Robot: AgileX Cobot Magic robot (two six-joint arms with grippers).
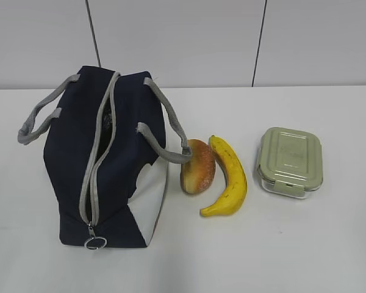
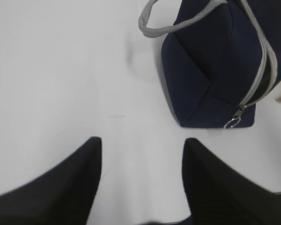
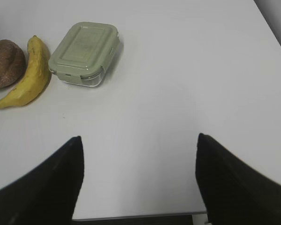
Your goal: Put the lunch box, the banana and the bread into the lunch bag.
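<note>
**Both end effectors spread and empty, nothing packed yet**

Left end effector [image 2: 143, 154] is spread apart with nothing between its fingers, hanging over bare white tabletop [image 2: 61, 70]. Right end effector [image 3: 139, 150] is spread even wider, also empty, also over plain tabletop.

What each camera gets that the others don't:

- Exterior view is the only one showing all four things at once. The lunch bag [image 1: 119, 177] sits at about 9 o'clock from the middle of the frame, the bread [image 1: 197, 166] is just beside its white side panel, the banana [image 1: 229, 177] touches or nearly touches the bread on its 3 o'clock side, and the lunch box [image 1: 291, 162] sits a bit apart further toward 3 o'clock. No arms show up in this view at all.
- Left wrist view only catches the bag up at 1 o'clock, with the zipper's ring pull [image 2: 231, 123] at the near end and one grey handle [image 2: 152, 21] looping out. A sliver of yellow peeks past the bag at the right edge.
- Right wrist view shows the lunch box, banana and bread lined up at 10 to 11 o'clock, no bag. Lid is on the box.

The zipper [image 1: 97, 152] looks parted at the far end of the bag, toward 12 o'clock, with a dark gap showing; can't tell how far open it is.

Room-wise: lots of bare tabletop at 6 o'clock in front of everything. The right wrist view shows the tabletop's near edge close under the fingers.
</note>
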